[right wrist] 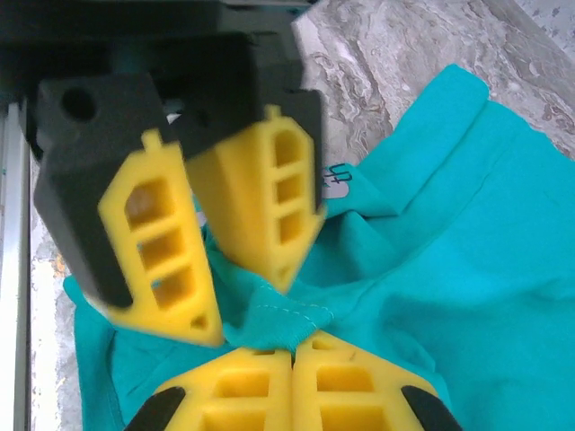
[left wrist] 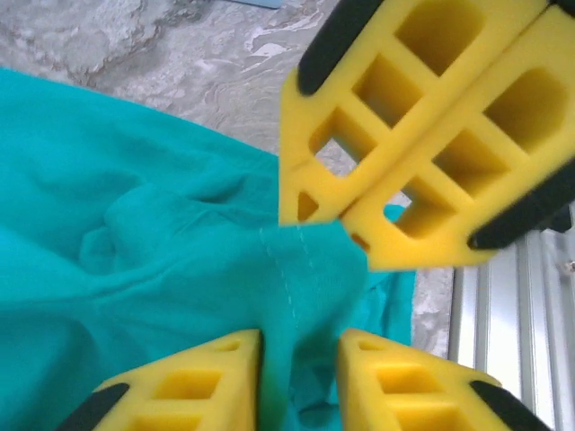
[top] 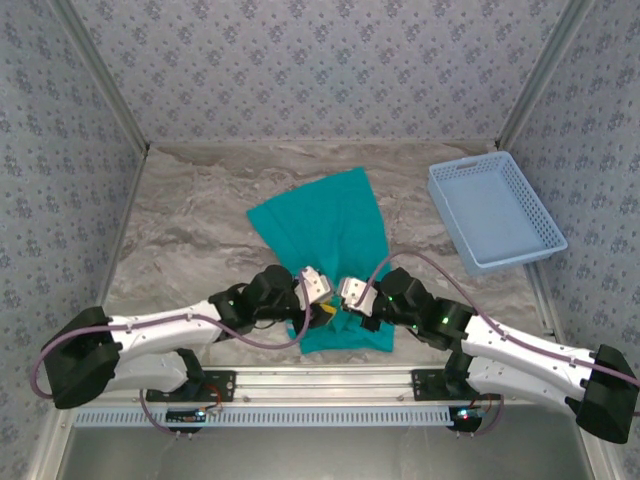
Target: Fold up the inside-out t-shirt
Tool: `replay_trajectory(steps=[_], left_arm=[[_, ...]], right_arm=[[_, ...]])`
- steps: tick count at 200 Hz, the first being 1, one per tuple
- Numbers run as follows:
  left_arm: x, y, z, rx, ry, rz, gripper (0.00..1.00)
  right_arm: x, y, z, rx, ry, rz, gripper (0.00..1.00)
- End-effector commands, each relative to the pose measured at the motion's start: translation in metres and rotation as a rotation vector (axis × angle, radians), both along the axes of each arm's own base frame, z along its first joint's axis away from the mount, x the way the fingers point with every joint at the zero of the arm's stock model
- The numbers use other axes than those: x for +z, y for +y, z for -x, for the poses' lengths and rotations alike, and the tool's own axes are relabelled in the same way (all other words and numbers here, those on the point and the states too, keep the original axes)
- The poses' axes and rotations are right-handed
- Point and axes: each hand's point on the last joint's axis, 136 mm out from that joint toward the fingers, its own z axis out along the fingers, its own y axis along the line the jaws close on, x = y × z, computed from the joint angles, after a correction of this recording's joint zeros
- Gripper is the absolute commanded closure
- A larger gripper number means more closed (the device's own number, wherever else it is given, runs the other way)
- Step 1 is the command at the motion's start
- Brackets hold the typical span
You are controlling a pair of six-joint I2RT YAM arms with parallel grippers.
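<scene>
The inside-out t-shirt [top: 320, 225] is teal and lies rumpled in the middle of the table, its near end under both grippers. My right gripper [right wrist: 294, 346] is shut on a stitched hem edge of the t-shirt [right wrist: 467, 224]. A small white tag [right wrist: 334, 177] shows just beyond it. My left gripper [left wrist: 296, 346] is closing round a raised fold of the t-shirt [left wrist: 135, 242], with cloth filling the narrow gap between its yellow pads. The right gripper [left wrist: 346, 220] pinches the cloth close beside the left one. From above, left gripper [top: 322, 300] and right gripper [top: 348, 298] nearly touch.
A light blue mesh basket [top: 495, 210] sits at the back right, apart from the shirt. The marbled table [top: 190, 240] is bare to the left. A metal rail [top: 320, 380] runs along the near edge, close behind the grippers. Patterned walls close in three sides.
</scene>
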Motion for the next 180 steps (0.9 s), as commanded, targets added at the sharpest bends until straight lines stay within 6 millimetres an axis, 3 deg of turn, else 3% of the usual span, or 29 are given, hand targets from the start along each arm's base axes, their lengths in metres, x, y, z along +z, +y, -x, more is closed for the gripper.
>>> replay_trajectory(steps=[1,43,83,109,156,180], left_arm=[[0.005,0.01,0.01,-0.067,-0.028,0.012,0.98],[-0.001,0.024,0.012,-0.072,-0.016,-0.026,1.0],[0.004,0.023,0.011,-0.095,0.017,0.022,1.0],[0.003,0.023,0.011,-0.105,0.042,0.014,1.0],[-0.002,0.019,0.013,-0.135,0.07,-0.005,1.0],[0.0,0.019,0.014,-0.141,0.071,-0.001,1.0]], right_arm=[[0.014,-0.005,-0.011,-0.053,-0.04,0.015,1.0],[0.012,-0.008,-0.015,-0.054,-0.088,0.092,1.0],[0.008,-0.003,-0.009,-0.05,-0.021,0.062,0.63],[0.003,0.009,0.023,0.125,0.064,0.016,0.5],[0.003,0.012,0.026,0.129,0.062,-0.054,0.39],[-0.012,0.012,0.02,0.085,0.098,-0.034,0.39]])
